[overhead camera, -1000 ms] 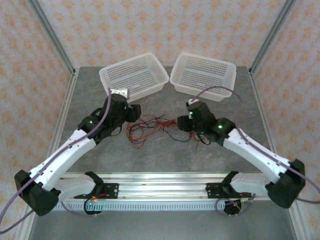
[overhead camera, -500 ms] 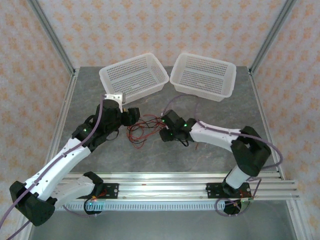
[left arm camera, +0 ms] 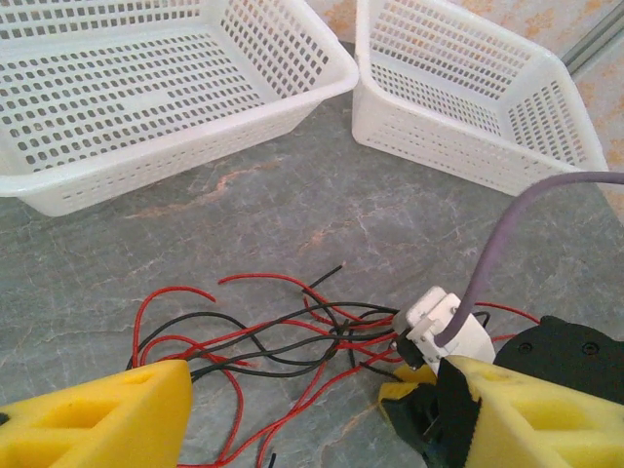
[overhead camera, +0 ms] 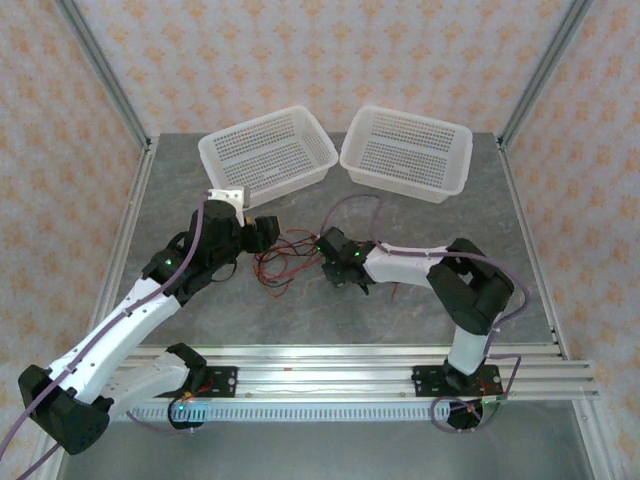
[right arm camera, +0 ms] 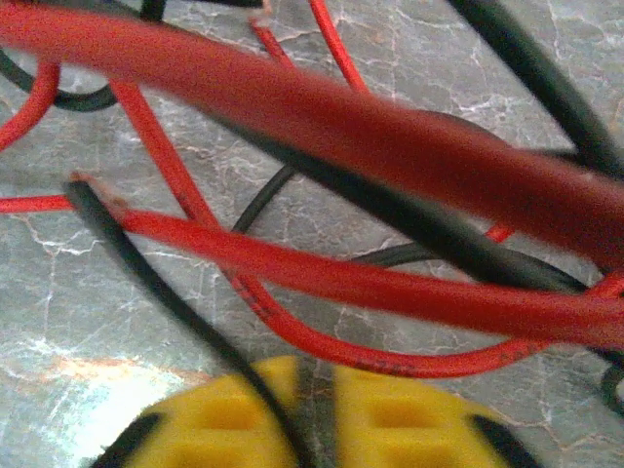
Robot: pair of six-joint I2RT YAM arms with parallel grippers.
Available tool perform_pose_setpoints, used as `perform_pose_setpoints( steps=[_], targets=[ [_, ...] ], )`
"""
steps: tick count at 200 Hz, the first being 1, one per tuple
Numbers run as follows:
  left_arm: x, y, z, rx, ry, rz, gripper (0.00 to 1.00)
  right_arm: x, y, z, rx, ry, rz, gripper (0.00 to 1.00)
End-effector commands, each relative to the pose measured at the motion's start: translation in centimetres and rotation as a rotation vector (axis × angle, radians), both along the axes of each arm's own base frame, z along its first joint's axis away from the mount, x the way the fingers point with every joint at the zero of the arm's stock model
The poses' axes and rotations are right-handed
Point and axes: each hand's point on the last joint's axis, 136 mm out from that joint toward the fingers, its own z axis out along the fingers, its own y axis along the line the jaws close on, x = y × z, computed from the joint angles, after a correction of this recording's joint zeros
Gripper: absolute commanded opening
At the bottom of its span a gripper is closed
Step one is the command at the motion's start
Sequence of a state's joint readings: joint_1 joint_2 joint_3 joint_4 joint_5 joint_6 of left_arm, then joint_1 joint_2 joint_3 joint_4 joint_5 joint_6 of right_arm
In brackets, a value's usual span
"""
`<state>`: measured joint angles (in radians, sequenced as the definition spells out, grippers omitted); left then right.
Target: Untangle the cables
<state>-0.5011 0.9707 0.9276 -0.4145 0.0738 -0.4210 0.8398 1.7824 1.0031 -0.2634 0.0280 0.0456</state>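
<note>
The cables (overhead camera: 290, 255) lie in a tangle of thin red and black strands mid-table, between my two grippers. In the left wrist view the cables (left arm camera: 283, 331) cross each other in loose loops. My left gripper (overhead camera: 262, 232) stands open at the tangle's left end, its yellow fingers (left arm camera: 97, 419) wide apart over the strands. My right gripper (overhead camera: 333, 270) is down at the tangle's right end. Its yellow fingertips (right arm camera: 390, 419) are shut, and a black cable (right arm camera: 175, 297) runs into the slit between them. Red cables (right arm camera: 390, 283) loop just ahead.
Two white perforated baskets (overhead camera: 290, 180) (overhead camera: 400, 185) stand side by side at the back of the grey table, both without contents. In the left wrist view the baskets (left arm camera: 195, 146) (left arm camera: 439, 127) sit just beyond the tangle. Metal frame posts edge the table.
My right arm has swung left and folded in, bringing its gripper onto the tangle's right end, where it shut. The left arm shifted slightly and stayed open.
</note>
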Motion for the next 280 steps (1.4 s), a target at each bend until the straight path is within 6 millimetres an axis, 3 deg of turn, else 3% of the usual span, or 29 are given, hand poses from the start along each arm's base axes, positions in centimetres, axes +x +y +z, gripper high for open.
perform_pose_setpoints(
  steps=[1, 23, 74, 109, 150, 215, 280],
  targets=[
    [0.0, 0.1, 0.3, -0.018, -0.012, 0.002, 0.68, 0.7, 0.0, 0.9, -0.001, -0.038, -0.020, 0.00],
    [0.0, 0.2, 0.2, -0.015, -0.011, 0.006, 0.68, 0.5, 0.6, 4.4, 0.069, -0.062, -0.015, 0.00],
    [0.4, -0.4, -0.3, -0.029, -0.008, -0.013, 0.68, -0.5, 1.3, 16.3, 0.305, -0.160, -0.002, 0.00],
    [0.4, -1.0, -1.0, -0.034, 0.003, -0.039, 0.67, -0.4, 0.5, 23.2, 0.443, -0.248, -0.021, 0.00],
    [0.3, -2.1, -1.8, -0.062, 0.008, -0.089, 0.65, 1.2, -1.1, 31.3, 0.574, -0.382, -0.078, 0.00],
    [0.3, -4.1, -3.8, -0.123, 0.012, -0.166, 0.64, 3.9, -4.1, 41.9, 0.646, -0.608, -0.174, 0.00],
    [0.3, -5.0, -6.1, -0.112, 0.048, -0.177, 0.63, 5.8, -5.6, 49.2, 0.705, -0.742, -0.205, 0.00]
  ],
)
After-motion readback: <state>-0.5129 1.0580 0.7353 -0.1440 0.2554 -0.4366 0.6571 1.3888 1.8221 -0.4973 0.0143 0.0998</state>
